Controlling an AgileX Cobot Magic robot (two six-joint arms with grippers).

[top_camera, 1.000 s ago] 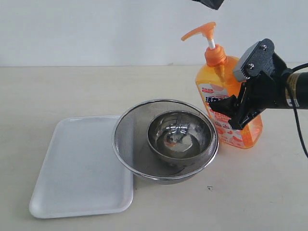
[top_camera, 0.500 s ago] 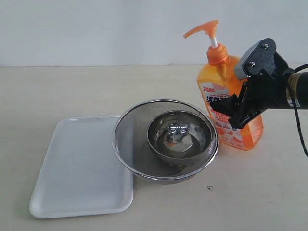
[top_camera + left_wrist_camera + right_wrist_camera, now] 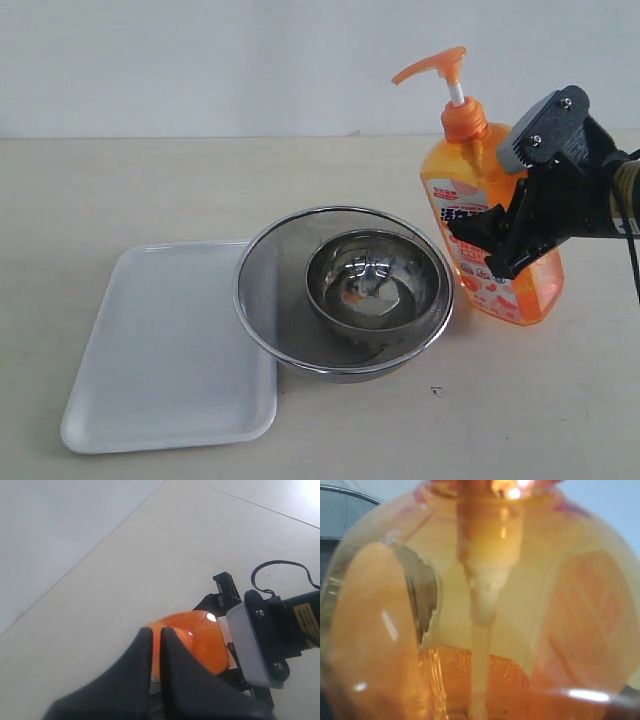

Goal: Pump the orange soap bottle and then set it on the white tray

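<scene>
Beige tabletop (image 3: 150,190): my right gripper (image 3: 482,240) clamps orange soap bottle (image 3: 455,190); mesh strainer (image 3: 262,290) at its 9 o'clock overlaps white tray (image 3: 160,350); left gripper (image 3: 156,650) pinched closed.

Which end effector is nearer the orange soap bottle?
Right. The right end effector grips the orange soap bottle at mid-body; the left end effector hangs above it, apart.

Tray (image 3: 150,350) left; strainer (image 3: 263,290) overlaps its right edge, bowl (image 3: 424,282) inside strainer; soap bottle (image 3: 515,297) right of strainer.

Exterior view overlooks the whole table (image 3: 150,180); the right wrist view closely faces the orange soap bottle (image 3: 465,165), the left sees it from above.
</scene>
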